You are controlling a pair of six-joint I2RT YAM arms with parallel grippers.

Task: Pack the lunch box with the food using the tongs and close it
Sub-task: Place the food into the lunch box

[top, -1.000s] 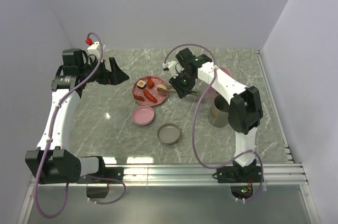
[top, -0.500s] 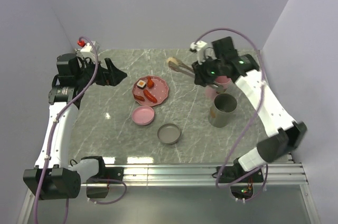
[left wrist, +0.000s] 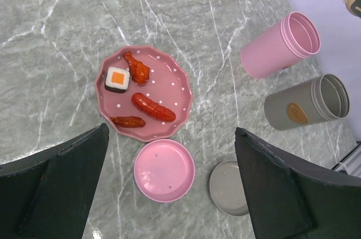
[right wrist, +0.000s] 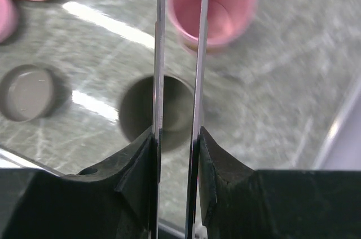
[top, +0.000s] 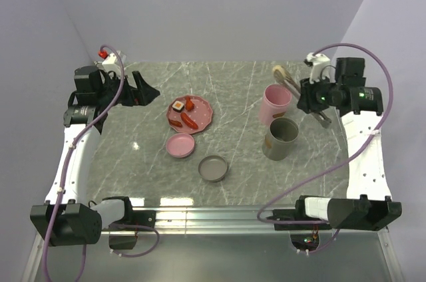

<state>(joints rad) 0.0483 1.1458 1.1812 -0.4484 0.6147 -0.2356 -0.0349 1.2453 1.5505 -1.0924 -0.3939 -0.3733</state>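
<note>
Tongs (top: 291, 82) are pinched between my right fingers (right wrist: 138, 177), whose pads press the two slim silver arms from either side, so the arms run almost parallel with a narrow gap between them. My right gripper (top: 311, 99) is clamped on the tongs partway along, with their rear end sticking out toward 5 o'clock in the overhead view. At their tips, out at 10 o'clock from that gripper, the tongs grip the beige ball (top: 279, 71) in the air at 12 o'clock of the pink tub (top: 275, 104); I cannot tell whether it is over the mouth. The grey tub (top: 281, 139) stands upright just beside the pink one at its 6 o'clock, and both are lidless. Well apart toward 9 o'clock, the pink dotted plate (top: 206, 119) carries the sushi roll (left wrist: 117, 79) and red sausages (left wrist: 153, 107). The pink lid (top: 180, 144) and grey lid (top: 213, 167) lie near the plate's 6 and 5 o'clock. My left gripper (top: 143, 90) hovers at the plate's 10 o'clock, its fingers (left wrist: 56, 188) spread wide, holding and touching nothing.
</note>
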